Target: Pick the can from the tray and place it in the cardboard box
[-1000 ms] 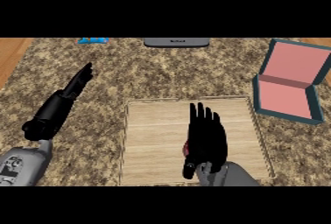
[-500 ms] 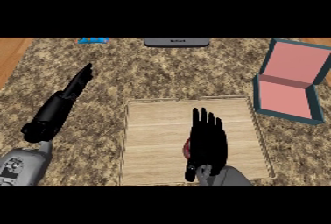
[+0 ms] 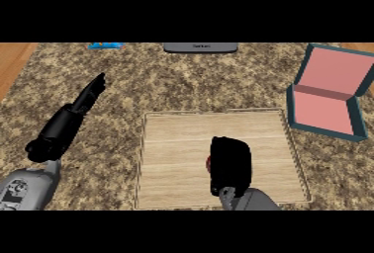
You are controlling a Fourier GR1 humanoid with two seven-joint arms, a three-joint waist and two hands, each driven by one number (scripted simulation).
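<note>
Cardboard box (image 3: 330, 94) right of tray (image 3: 175, 148).

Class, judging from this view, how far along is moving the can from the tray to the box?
Done: the right robot hand is curled over the can, only a red sliver showing. In hand: the grasp, with the can seemingly on the tray. Left: lift, carry to the open box, release. The left robot hand rests open at the left.

We see right hand (image 3: 231, 165) curled over the can (image 3: 210, 162) on the wooden tray (image 3: 175, 148); only a red sliver of can shows; left hand (image 3: 87, 96) straight-fingered over counter (image 3: 182, 79); box (image 3: 329, 94) open, right of tray.
</note>
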